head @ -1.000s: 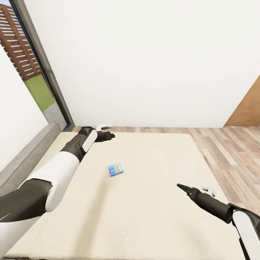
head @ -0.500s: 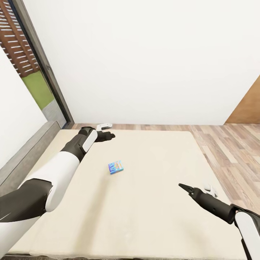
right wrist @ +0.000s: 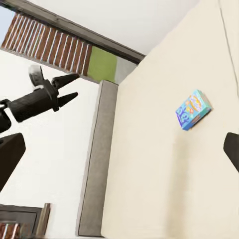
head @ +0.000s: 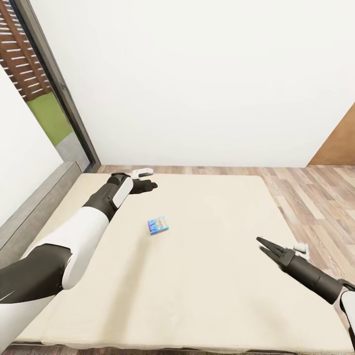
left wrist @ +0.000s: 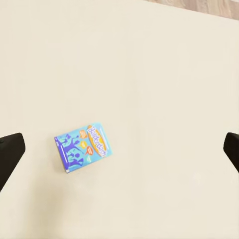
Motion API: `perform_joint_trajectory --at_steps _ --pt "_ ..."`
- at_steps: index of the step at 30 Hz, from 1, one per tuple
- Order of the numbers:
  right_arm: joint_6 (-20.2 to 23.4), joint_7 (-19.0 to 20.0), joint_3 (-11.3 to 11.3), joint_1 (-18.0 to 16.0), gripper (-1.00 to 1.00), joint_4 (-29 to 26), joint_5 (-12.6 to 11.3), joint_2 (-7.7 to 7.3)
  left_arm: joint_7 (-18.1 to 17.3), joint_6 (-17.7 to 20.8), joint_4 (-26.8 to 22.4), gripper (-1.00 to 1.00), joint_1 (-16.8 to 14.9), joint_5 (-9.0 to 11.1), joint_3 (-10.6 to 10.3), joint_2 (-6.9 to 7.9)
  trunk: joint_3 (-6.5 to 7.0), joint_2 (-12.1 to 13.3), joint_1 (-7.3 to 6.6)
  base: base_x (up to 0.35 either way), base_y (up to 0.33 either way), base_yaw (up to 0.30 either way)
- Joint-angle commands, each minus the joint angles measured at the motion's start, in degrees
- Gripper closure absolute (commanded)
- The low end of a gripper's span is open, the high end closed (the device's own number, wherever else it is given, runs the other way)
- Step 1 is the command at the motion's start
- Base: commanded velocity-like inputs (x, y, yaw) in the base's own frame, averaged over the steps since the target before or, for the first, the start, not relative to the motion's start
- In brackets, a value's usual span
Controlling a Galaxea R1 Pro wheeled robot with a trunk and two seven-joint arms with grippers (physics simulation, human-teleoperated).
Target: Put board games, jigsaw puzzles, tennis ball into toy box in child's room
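Board game (head: 158, 225), a small blue box with cartoon print, lay flat on the beige mattress of the bed (head: 207, 296), roughly at the middle of it and well apart from both arms. In the left wrist view the box (left wrist: 83, 147) showed its printed face with the name Balderdash on an orange oval, set askew on the plain mattress. In the right wrist view it (right wrist: 193, 109) appeared from the side, tilted in the picture, with the grey frame edge (right wrist: 97, 164) running along the mattress beyond it.

The left gripper (head: 150, 179) hung over the far part of the bed, near its far edge, with its fingers apart; the right wrist view showed it (right wrist: 71, 86) clearly, two dark fingers spread and nothing between them. In the left wrist view only the dark tips of its fingers (left wrist: 10, 152) came in at the picture's two edges, wide of each other.

The right gripper (head: 263, 244) hovered above the near right part of the mattress, its dark fingers held slightly apart and bare. Its forearm was cut off by the head view's edge.

Behind the bed stood a white wall (head: 197, 74), a strip of wooden floor (head: 315, 197) and, at the left, a glass door (head: 34, 84) through which a brown slatted fence and grass showed. The bed's near edge showed near the bottom of the head view.
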Motion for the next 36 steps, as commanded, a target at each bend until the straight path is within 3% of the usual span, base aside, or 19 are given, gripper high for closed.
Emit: perform_joint_trajectory --at_steps 1,5,9,29,36 --pt "0.2 5.07 -1.1 -0.1 -1.0 -0.01 0.31 -1.03 0.56 0.19 -0.07 -1.0 -0.05 0.61 -0.24 -0.01 -0.19 -0.11 0.03 0.0 0.0 0.0" --pt "-0.06 12.46 -2.6 -0.11 -1.0 0.03 0.36 -3.12 0.56 0.24 -0.07 -1.0 -0.05 0.62 -0.28 -0.1 -0.57 -0.11 0.03 0.0 0.0 0.0" --pt "-0.19 14.49 -3.19 -0.11 -1.0 0.04 0.37 -3.69 0.49 0.33 -0.07 -1.0 -0.05 0.59 -0.28 -0.11 -0.79 -0.11 0.03 0.0 0.0 0.0" --pt "-0.23 15.27 -5.03 -0.11 -1.0 0.17 0.38 -3.47 0.54 -0.03 -0.07 -1.0 -0.05 0.6 -0.34 -0.15 -0.89 -0.11 0.03 0.0 0.0 0.0" --pt "0.52 14.4 -5.08 -0.19 -1.0 0.5 0.98 -4.01 0.56 0.08 -0.07 -1.0 -0.04 0.33 -0.49 -1.35 -0.89 -0.11 0.03 0.0 0.0 0.0"
